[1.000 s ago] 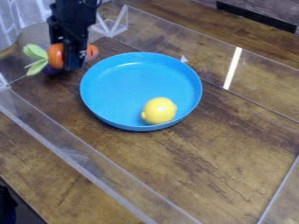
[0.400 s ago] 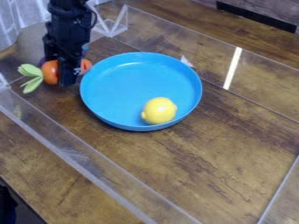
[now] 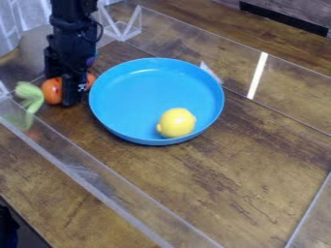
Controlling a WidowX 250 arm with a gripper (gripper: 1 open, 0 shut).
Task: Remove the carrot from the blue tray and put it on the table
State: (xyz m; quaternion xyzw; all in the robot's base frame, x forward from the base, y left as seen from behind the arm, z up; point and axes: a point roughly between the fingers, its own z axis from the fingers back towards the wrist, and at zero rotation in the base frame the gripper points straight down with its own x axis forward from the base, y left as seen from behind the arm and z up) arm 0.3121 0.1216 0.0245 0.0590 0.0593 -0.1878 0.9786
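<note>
End effector, dark in colour, is seen at the upper left of the camera view, pointed down over the carrot. Whether its fingers are spread or pressed together on the carrot cannot be told, because the fingertips and the middle of the carrot are mixed in one dark, unclear area. The carrot is located outside the blue tray, at the left side of it in the view, low at the tabletop. Its orange body is partly hidden by the end effector, and orange is visible on both sides of the dark fingers. The green leafy top is directed to the left, away from the tray. Between the orange part and the rim of the tray, only a very narrow space is seen, and it cannot be told if they are touching.

Inside the blue tray, the yellow lemon is placed near the rim, at the lower right part. By the tray, the brown wood grain of the tabletop is seen. Clear glossy material is laid over the wood, and a bright white strip is seen at the upper right, apart from the tray.
</note>
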